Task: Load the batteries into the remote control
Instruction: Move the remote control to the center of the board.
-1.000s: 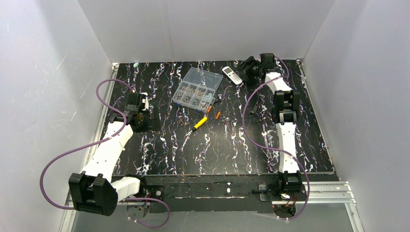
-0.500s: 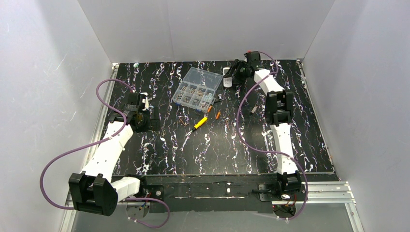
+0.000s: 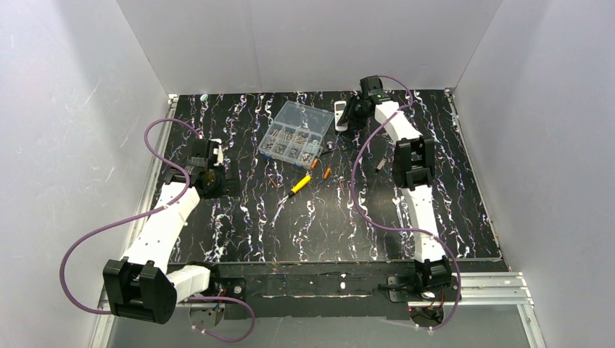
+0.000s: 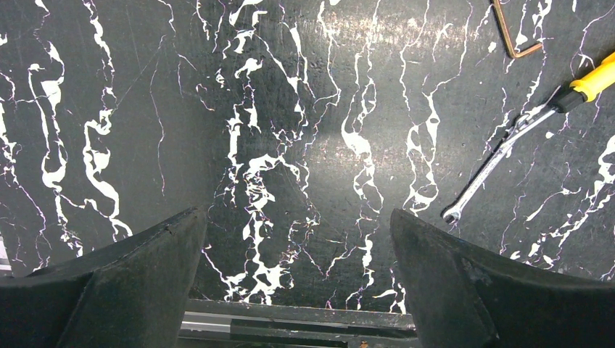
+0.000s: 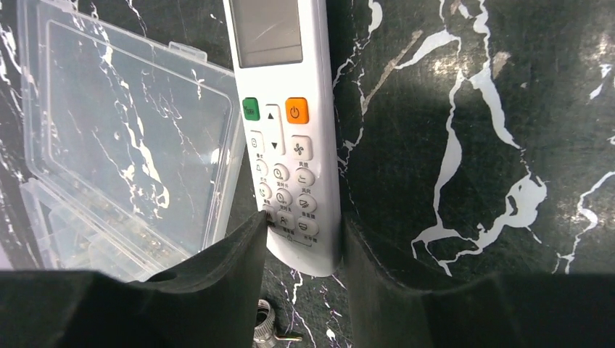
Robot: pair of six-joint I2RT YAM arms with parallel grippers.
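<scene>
The remote control point(image 5: 286, 130) lies face up at the back of the table, white with an orange and a green button and a small screen. My right gripper point(image 5: 304, 232) straddles its lower end, one finger pressed against each long side, so it is shut on the remote. In the top view the remote point(image 3: 339, 114) shows just left of that gripper point(image 3: 349, 114). Two orange batteries point(image 3: 314, 164) point(image 3: 327, 172) lie loose near the table's middle. My left gripper point(image 4: 297, 225) hangs wide open over bare table at the left point(image 3: 223, 177), holding nothing.
A clear compartmented box point(image 3: 296, 134) with its lid point(image 5: 123, 138) open sits right beside the remote's left side. A yellow-handled screwdriver point(image 3: 299, 185) and a small wrench point(image 4: 482, 181) lie mid-table. A small metal socket point(image 5: 265, 330) lies below the remote.
My right arm swung left along the back edge and came down over the remote, and its jaws narrowed onto the remote's sides. The left arm stayed still.
</scene>
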